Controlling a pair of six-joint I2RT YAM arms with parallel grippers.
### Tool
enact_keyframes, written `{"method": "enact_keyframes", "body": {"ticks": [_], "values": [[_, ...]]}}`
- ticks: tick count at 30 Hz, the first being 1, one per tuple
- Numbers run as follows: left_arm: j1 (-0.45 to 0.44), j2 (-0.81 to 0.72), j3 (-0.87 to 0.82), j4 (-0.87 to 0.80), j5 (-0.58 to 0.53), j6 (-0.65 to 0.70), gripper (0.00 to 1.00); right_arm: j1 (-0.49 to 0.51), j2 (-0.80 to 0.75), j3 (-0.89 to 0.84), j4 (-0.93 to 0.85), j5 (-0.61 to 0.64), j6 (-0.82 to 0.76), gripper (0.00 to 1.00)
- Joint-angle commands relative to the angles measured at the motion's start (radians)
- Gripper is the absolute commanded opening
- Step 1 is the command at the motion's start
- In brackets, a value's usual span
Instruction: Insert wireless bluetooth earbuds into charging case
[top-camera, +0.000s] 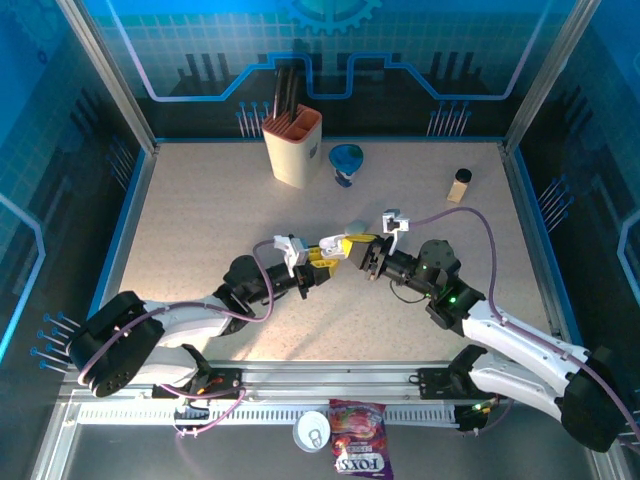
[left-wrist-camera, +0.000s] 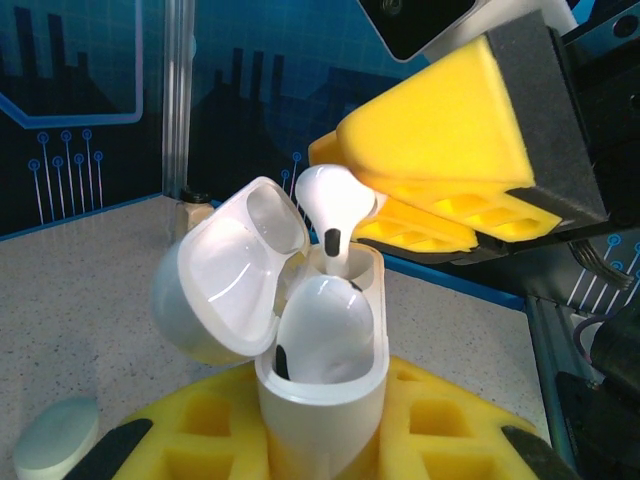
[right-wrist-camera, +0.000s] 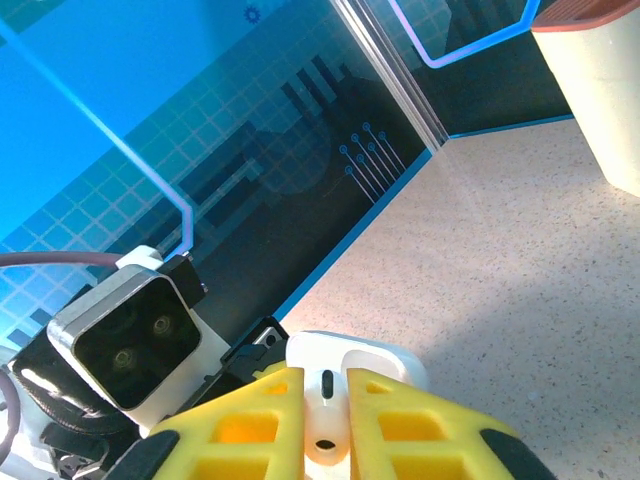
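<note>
right pincer (right-wrist-camera: 325, 398): clamped on white earbud (right-wrist-camera: 325, 432) | white case (right-wrist-camera: 385, 358): just behind it | beige container (right-wrist-camera: 600, 90): top right

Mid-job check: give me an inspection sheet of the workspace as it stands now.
Surface: speckled beige table, nothing spilled seen.
Job's things: open charging case, one earbud seated; second earbud with stem at the far slot's mouth.
Clutter: utensil holder, blue object, small capped bottle at the back; snack pouch, white round lid by the front rail.
End effectors: left end effector shut on charging case; right end effector shut on second earbud.
Cables: purple cables loop along both arms; no snag seen.
Surroundings: blue printed panels, metal frame.
</note>
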Motion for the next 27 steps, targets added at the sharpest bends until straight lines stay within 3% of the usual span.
{"method": "enact_keyframes", "body": {"ticks": [1, 27], "values": [[-0.008, 0.005, -0.004, 0.071, -0.013, -0.003, 0.10, -0.012, 0.001, 0.008, 0.034, 0.013, -0.010, 0.16], [-0.007, 0.053, 0.007, 0.085, -0.085, -0.025, 0.10, -0.017, -0.008, 0.018, -0.078, 0.020, -0.005, 0.23]]}}
